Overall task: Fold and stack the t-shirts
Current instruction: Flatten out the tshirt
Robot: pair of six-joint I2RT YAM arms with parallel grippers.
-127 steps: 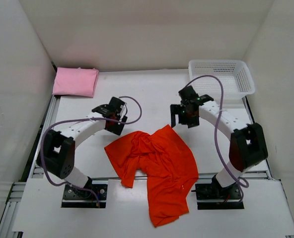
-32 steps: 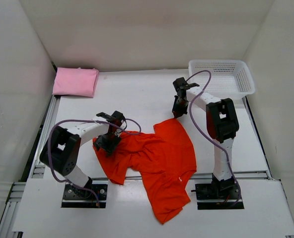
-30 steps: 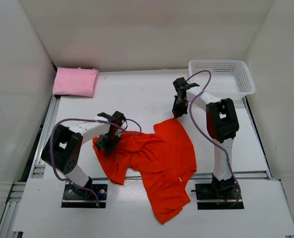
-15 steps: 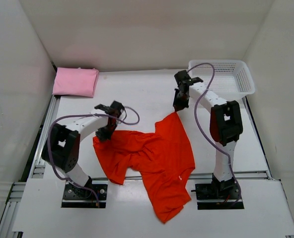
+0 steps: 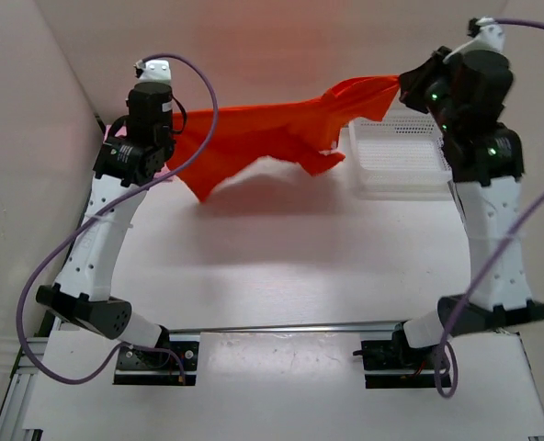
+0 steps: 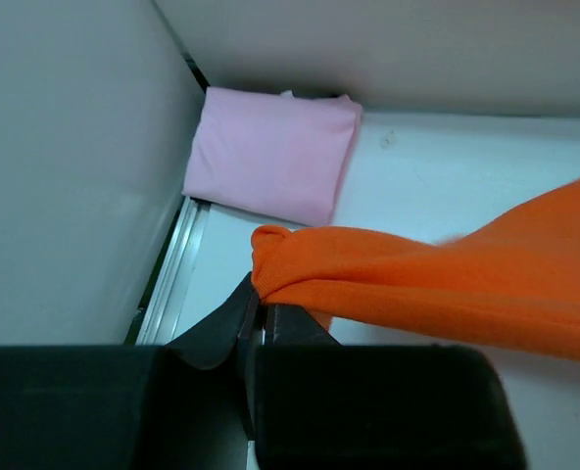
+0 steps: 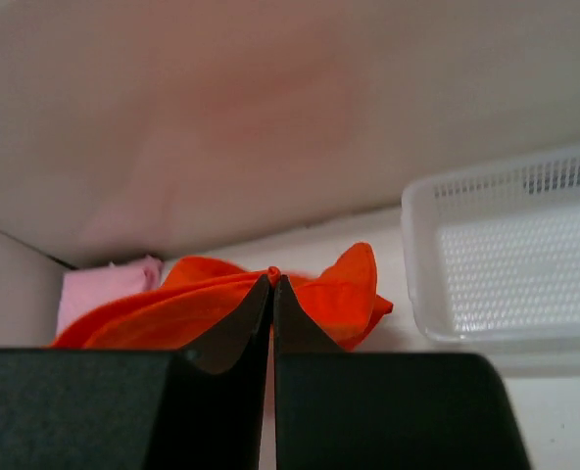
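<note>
The left gripper (image 6: 261, 305) and right gripper (image 7: 272, 280) each pinch one end of the orange t-shirt (image 5: 272, 129), stretched sideways above the counter (image 5: 281, 253).

Aloft: orange-red t-shirt (image 5: 272, 129), plain, pulled taut sideways, bunched at both ends, lower folds hanging loose, clear of table (image 5: 281, 248). Flat: pink t-shirt (image 6: 270, 152), folded into neat rectangle, table's far-left corner.
</note>
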